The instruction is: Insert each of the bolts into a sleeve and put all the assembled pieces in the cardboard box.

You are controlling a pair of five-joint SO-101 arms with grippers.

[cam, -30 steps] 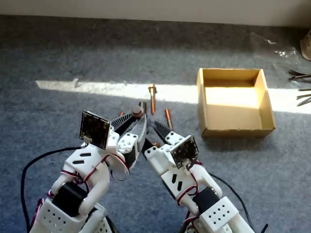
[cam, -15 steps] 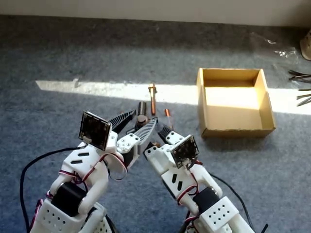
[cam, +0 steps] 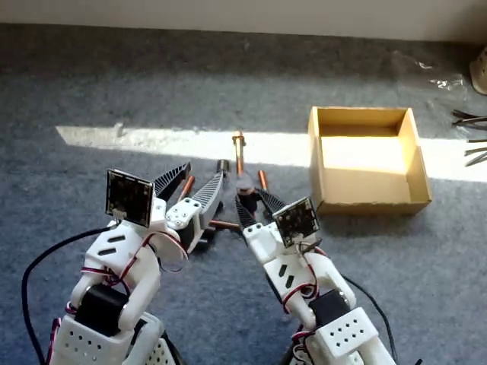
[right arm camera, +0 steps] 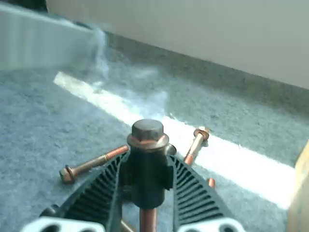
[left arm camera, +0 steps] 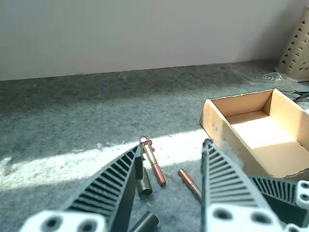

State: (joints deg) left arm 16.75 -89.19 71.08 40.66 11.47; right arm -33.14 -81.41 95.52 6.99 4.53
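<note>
High view | right end effector grips bolt | cardboard box apart

grey carpet carries a cardboard box, loose bolts and a sleeve.

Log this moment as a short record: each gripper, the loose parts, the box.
left gripper: open, holding nothing, over the carpet
right gripper: shut on a sleeve with a bolt through it, the bolt's head past the fingertips
loose bolts: several on the carpet, none in a sleeve
loose sleeve: on the carpet by the left gripper
box: open, nothing visible inside
</note>
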